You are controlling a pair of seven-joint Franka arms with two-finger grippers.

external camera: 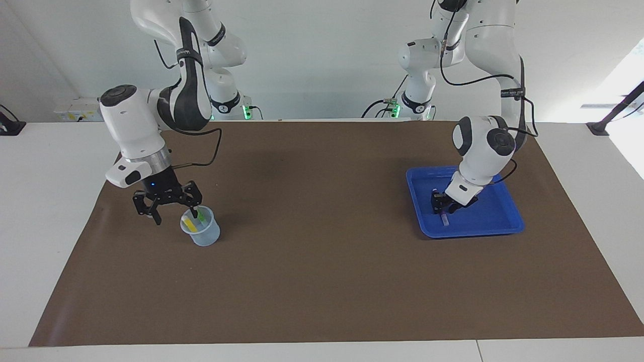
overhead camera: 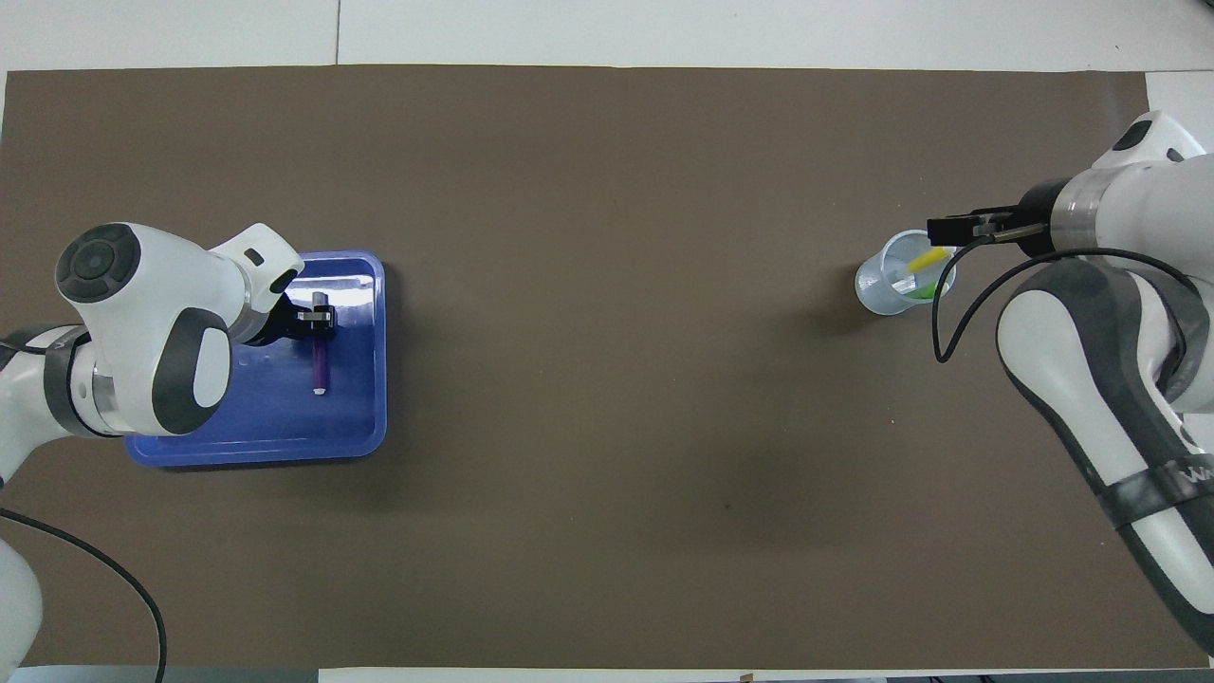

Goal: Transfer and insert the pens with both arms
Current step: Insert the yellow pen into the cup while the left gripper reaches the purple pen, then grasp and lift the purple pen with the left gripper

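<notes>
A purple pen (overhead camera: 321,365) lies in the blue tray (overhead camera: 256,446) toward the left arm's end of the table, whitish cap away from the robots. My left gripper (overhead camera: 321,318) is down in the tray (external camera: 503,229), closing on the cap end of that purple pen (external camera: 444,219), which rests on the tray floor. A yellow pen (external camera: 187,223) and a green pen (external camera: 201,217) stand slanted in the clear cup (external camera: 202,234) toward the right arm's end. My right gripper (external camera: 176,214) hangs open just above the cup's rim, holding nothing. From overhead the right gripper (overhead camera: 953,230) is at the edge of the cup (overhead camera: 887,285).
A brown mat (external camera: 322,281) covers the table between the cup and the tray. The white bases of my two arms, with green lights (external camera: 246,111), stand at the robots' edge of the table.
</notes>
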